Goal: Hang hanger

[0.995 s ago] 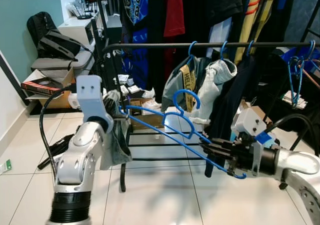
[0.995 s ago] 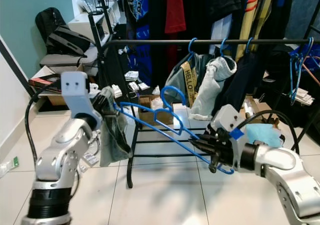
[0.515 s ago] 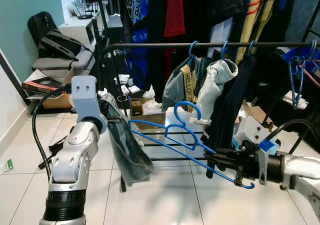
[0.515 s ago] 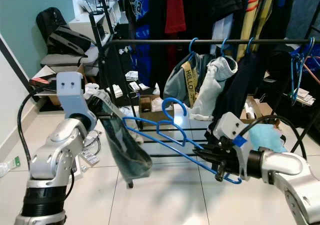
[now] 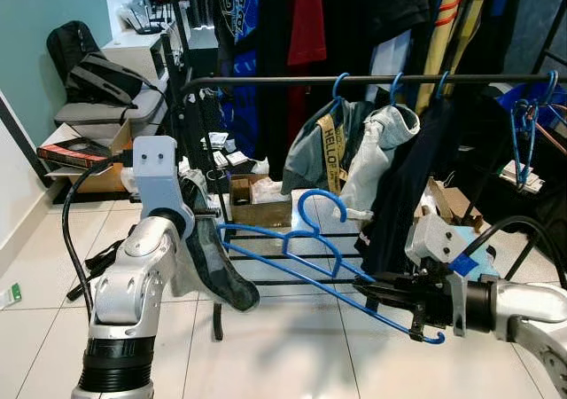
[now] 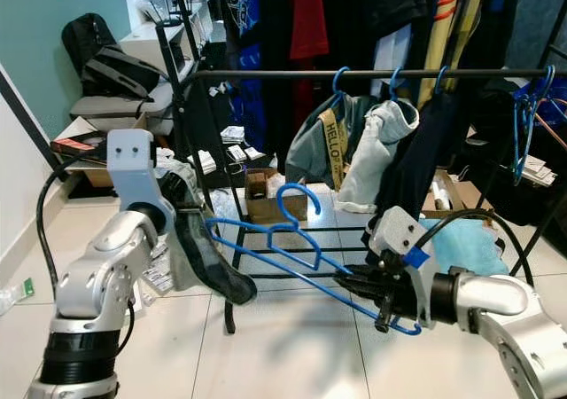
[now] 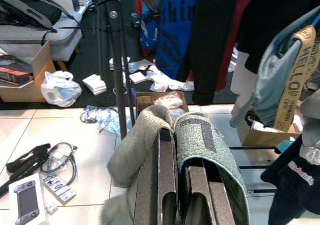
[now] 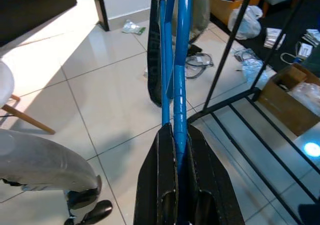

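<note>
1. White tiled floor (image 5: 283, 355), cluttered clothing corner; black bag (image 5: 93, 75) on a grey seat at far left, cardboard box (image 5: 257, 206) on the floor behind the rail's base.
2. Left gripper (image 7: 175, 185): raised at the left end of the rack, fingers (image 7: 162, 180) pressed close together, clenched on a grey-green garment (image 5: 213, 262) that drapes over them and hangs down in a dark fold.
3. Blue hanger (image 5: 306, 253): held in the air, tilted, between the two arms, below and in front of the rail; hook (image 5: 321, 206) pointing up, not on the rail; left end reaching the garment at the left gripper, right end in the right gripper.
4. Black clothes rail (image 5: 372, 80): horizontal, carrying clothes on blue hangers, among them a grey jacket (image 5: 323, 142) with a yellow strap and a pale hooded top (image 5: 376, 151).
5. Right gripper (image 5: 390, 290): low at the right, pointing leftward, fingers (image 8: 162, 185) clamped on the blue hanger's upper arm near its right end.
</note>
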### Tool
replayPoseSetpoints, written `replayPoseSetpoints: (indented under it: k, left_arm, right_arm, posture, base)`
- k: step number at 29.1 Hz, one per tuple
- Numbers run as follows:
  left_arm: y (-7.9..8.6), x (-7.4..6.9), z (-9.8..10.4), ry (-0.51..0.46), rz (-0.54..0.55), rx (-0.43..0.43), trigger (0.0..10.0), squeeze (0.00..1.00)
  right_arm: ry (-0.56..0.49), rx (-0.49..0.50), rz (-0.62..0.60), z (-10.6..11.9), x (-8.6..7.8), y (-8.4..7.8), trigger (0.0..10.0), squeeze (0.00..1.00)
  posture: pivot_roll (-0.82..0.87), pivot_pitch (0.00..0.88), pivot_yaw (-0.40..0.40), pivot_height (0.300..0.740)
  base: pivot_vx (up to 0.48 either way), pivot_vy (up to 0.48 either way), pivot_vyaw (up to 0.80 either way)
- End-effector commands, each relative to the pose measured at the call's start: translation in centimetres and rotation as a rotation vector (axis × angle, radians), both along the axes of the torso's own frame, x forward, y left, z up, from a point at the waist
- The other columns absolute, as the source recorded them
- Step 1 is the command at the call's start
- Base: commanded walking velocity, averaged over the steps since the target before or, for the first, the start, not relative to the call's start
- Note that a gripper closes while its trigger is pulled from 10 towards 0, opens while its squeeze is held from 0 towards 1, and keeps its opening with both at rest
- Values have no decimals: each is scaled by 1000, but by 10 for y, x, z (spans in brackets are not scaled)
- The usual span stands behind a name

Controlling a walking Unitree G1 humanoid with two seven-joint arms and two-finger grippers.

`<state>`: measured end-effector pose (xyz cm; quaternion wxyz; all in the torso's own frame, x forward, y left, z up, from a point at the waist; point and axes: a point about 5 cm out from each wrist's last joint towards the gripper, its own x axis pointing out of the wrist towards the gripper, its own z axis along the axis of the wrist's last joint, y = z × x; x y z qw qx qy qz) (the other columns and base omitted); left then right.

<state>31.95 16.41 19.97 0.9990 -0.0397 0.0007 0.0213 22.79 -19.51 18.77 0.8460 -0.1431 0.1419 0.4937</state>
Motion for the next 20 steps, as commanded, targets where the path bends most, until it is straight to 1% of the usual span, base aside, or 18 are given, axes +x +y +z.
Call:
replayPoseSetpoints:
  k: [1,7,9,10,12,13,14,16,19,20]
  left_arm:
    - [3,-2,0,5,11,10,10000,0]
    - [2,-2,1,3,14,19,10000,0]
    - [2,-2,2,0,12,21,10000,0]
    - [2,-2,2,-1,11,21,10000,0]
    - [2,-2,2,-1,11,21,10000,0]
    - [2,-2,2,-2,11,22,10000,0]
    - [2,-2,2,-2,11,22,10000,0]
    - [2,-2,3,-5,9,24,10000,0]
    - [2,-2,3,-5,8,24,10000,0]
    - [2,-2,3,-6,9,25,10000,0]
  right_arm:
    - [5,-9,36,3,-4,3,10000,0]
    - [37,-27,39,0,-6,2,10000,0]
    - [50,-74,6,-6,-5,-4,10000,0]
    - [52,-115,-39,-10,-2,-10,10000,0]
    - [52,-115,-39,-10,-2,-10,10000,0]
    - [58,-146,-79,-14,1,-14,10000,0]
    - [58,-146,-79,-14,1,-14,10000,0]
    - [88,-210,-130,-23,5,-21,10000,0]
    - [97,-226,-135,-25,5,-21,10000,0]
    - [127,-222,-97,-25,0,-18,10000,0]
  posture:
    - [-86,0,49,740]
    - [-87,0,50,740]
    - [-86,0,51,740]
    - [-86,0,51,740]
    - [-86,0,51,740]
    - [-86,0,51,740]
    - [-86,0,51,740]
    - [-85,0,52,740]
    - [-85,0,52,740]
    - [-83,0,50,740]
  base:
    - [0,0,0]
    - [0,0,0]
    - [0,0,0]
    - [0,0,0]
    - [0,0,0]
    - [0,0,0]
    - [0,0,0]
    - [0,0,0]
    - [0,0,0]
    - [0,0,0]
